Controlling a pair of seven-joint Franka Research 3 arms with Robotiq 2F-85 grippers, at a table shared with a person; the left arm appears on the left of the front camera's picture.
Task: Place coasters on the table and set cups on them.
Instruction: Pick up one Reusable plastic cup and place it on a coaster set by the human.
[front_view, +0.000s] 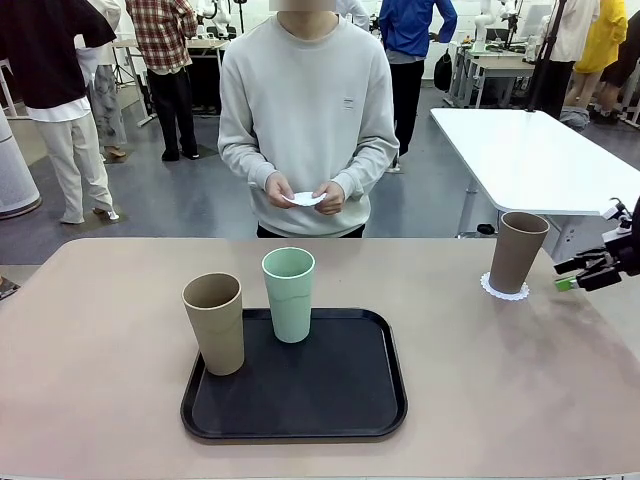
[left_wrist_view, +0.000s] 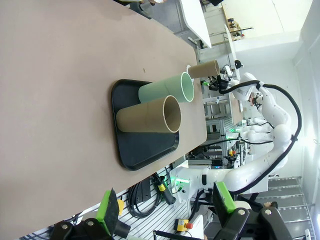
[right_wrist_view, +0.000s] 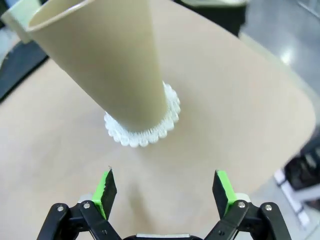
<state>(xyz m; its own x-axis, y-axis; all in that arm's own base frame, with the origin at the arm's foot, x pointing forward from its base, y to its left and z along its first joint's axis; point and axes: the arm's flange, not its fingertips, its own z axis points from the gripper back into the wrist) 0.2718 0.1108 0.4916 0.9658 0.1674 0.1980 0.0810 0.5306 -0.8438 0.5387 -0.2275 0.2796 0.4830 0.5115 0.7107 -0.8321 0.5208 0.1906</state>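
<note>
My right tool (right_wrist_view: 165, 187) is released, its jaws spread wide with nothing between them. It sits low over the tabletop (front_view: 100, 330), just short of a brown cup (front_view: 520, 250) and not touching it. That cup stands upright on a white doily (front_view: 504, 291) near the tabletop's right edge, and the lacy rim shows around its base. My left tool (left_wrist_view: 165, 202) is likewise spread wide and empty, well apart from the cups.

I count three cups. One is on the doily. A second brown cup (front_view: 214, 322) and a mint-green cup (front_view: 288, 293) stand upright side by side on the black tray (front_view: 390, 400).

I count two doilies: the one under the cup, and a second doily (front_view: 305, 198) held in the person's hands (front_view: 278, 190) at the far side.
</note>
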